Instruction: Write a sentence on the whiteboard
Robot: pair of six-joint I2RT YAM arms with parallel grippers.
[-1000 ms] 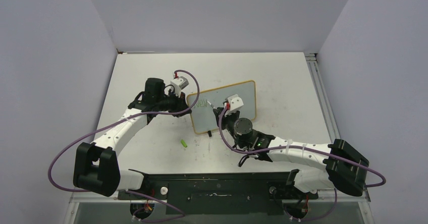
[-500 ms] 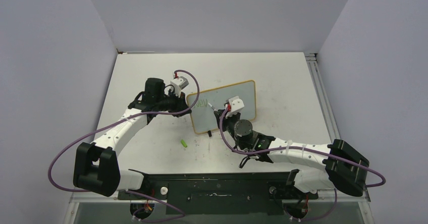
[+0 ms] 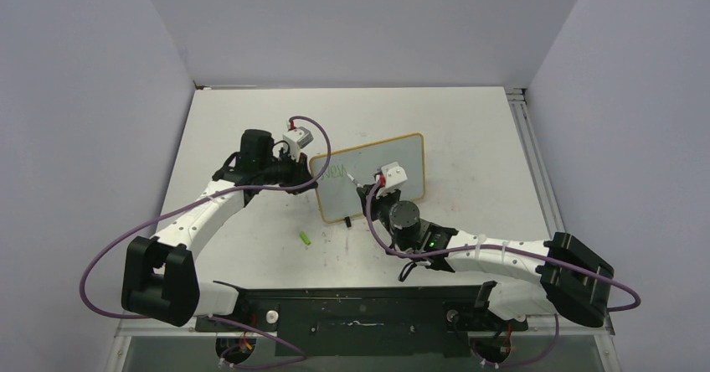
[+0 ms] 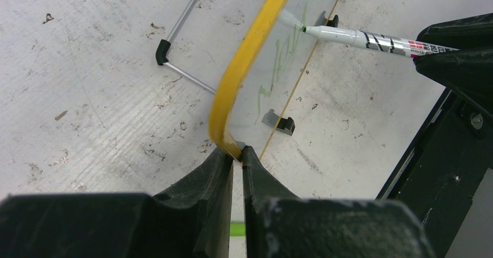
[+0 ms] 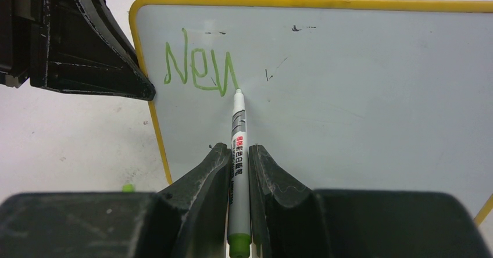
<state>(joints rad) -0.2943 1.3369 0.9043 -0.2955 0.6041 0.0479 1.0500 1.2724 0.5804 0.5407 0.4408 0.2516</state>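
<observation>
Now | our left claw pinches the whiteboard's left edge, steadying it | right claw clamps the marker, tip just ahead, finishing "New" of the sentence

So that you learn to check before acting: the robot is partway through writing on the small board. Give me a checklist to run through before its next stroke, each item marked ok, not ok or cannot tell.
1. Left claw clamped on the whiteboard frame: ok.
2. Right claw shut on the marker: ok.
3. Marker tip on the board, at the end of the green word "New": ok.
4. Bare board to the right for more words: ok.
5. Writing complete: not ok, only that one word.
6. Board's feet firm on the table: cannot tell.
</observation>
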